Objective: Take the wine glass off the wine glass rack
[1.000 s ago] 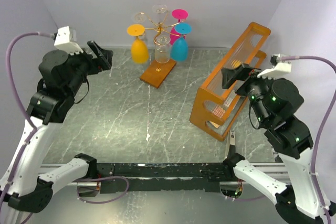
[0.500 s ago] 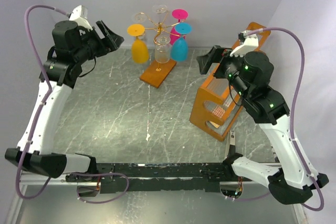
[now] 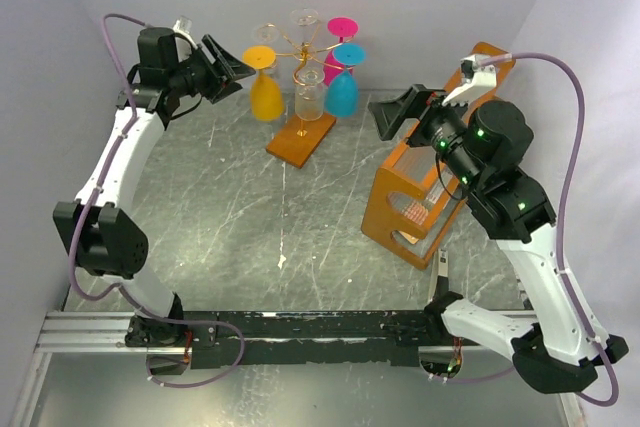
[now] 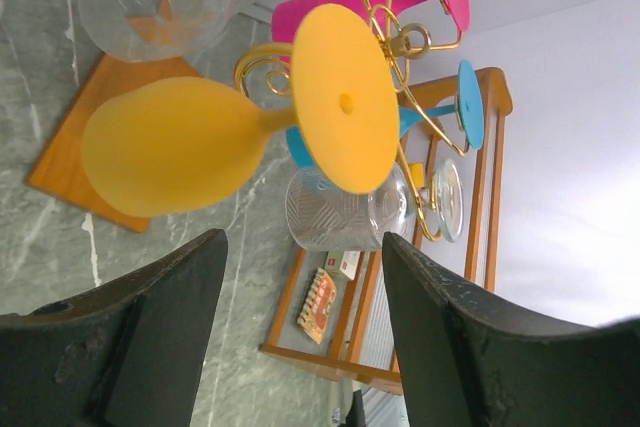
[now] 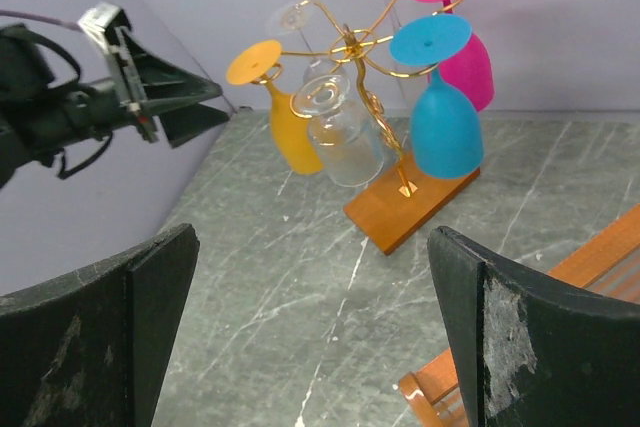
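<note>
Yellow wine glass hangs by its foot, so I level my empty, parted left gripper at it; right gripper gapes idle.

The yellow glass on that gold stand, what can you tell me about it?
The yellow glass is opaque and plastic-looking: rounded bowl, thin stem, flat round foot. It hangs upside down, its foot caught in a wire arm on the left side of the rack, with the bowl above the table. The open left gripper is close beside it, apparently not touching.
</note>
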Controlling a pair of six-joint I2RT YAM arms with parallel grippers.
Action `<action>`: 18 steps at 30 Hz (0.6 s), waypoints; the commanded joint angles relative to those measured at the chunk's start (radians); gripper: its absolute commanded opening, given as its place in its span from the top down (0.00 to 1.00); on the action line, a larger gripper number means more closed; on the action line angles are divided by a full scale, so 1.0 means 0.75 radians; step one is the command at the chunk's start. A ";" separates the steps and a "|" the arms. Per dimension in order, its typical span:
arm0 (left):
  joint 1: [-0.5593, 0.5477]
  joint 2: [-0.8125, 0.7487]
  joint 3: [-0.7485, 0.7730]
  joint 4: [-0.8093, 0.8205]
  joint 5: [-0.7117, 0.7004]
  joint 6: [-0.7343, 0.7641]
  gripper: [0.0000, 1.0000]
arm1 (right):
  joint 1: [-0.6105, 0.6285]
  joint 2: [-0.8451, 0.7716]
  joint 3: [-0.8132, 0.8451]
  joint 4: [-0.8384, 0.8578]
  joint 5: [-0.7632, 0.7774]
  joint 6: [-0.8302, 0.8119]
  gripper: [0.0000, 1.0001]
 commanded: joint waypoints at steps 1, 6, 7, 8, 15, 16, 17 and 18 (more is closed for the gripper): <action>0.015 0.042 0.072 0.131 0.110 -0.076 0.26 | -0.012 -0.052 -0.027 0.055 -0.014 0.018 0.00; 0.015 0.088 0.108 0.157 0.076 -0.084 0.25 | -0.012 -0.075 -0.046 0.053 -0.005 0.029 0.00; 0.014 0.098 0.118 0.160 0.075 -0.087 0.25 | -0.013 -0.078 -0.047 0.052 -0.002 0.031 0.00; 0.014 0.111 0.134 0.160 0.074 -0.089 0.25 | -0.012 -0.081 -0.050 0.052 0.001 0.032 0.00; 0.014 0.191 0.216 0.154 0.057 -0.120 0.28 | -0.012 -0.100 -0.066 0.052 0.017 0.041 0.00; 0.012 0.205 0.232 0.153 0.058 -0.126 0.29 | -0.013 -0.102 -0.067 0.052 0.020 0.039 0.00; 0.009 0.218 0.251 0.143 0.056 -0.127 0.31 | -0.012 -0.104 -0.069 0.051 0.024 0.040 0.00; 0.006 0.231 0.272 0.127 0.051 -0.119 0.32 | -0.013 -0.106 -0.070 0.052 0.027 0.039 0.00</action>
